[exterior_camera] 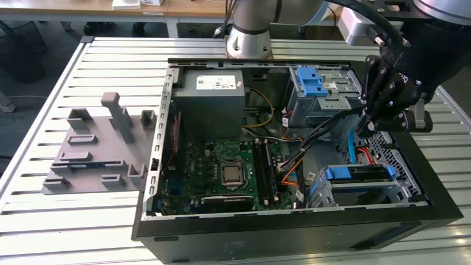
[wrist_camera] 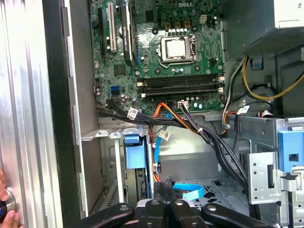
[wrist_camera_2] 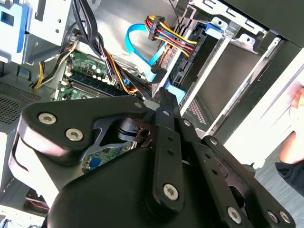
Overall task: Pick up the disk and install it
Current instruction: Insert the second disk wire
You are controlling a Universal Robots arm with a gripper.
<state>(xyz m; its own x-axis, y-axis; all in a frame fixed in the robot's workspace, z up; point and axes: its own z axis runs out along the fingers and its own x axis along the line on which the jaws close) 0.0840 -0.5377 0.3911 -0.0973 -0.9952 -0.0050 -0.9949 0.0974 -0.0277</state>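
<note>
Over the open computer case [exterior_camera: 158,165], the claw [exterior_camera: 383,118] hangs above the drive cage with nothing visibly in it.

The case lies on its side on the slatted desk [exterior_camera: 44,221], so the arm can reach straight down into it. Near the case's front wall, the disk [exterior_camera: 359,172] sits edge-up in the drive cage, its blue frame on top, seemingly already slotted in. Beside it, coloured cables [wrist_camera_2: 166,40] run toward the cage, and the circuit board [wrist_camera: 161,42] covers the case floor. Whether the claw's fingers stand wide or narrow cannot be told.
</note>
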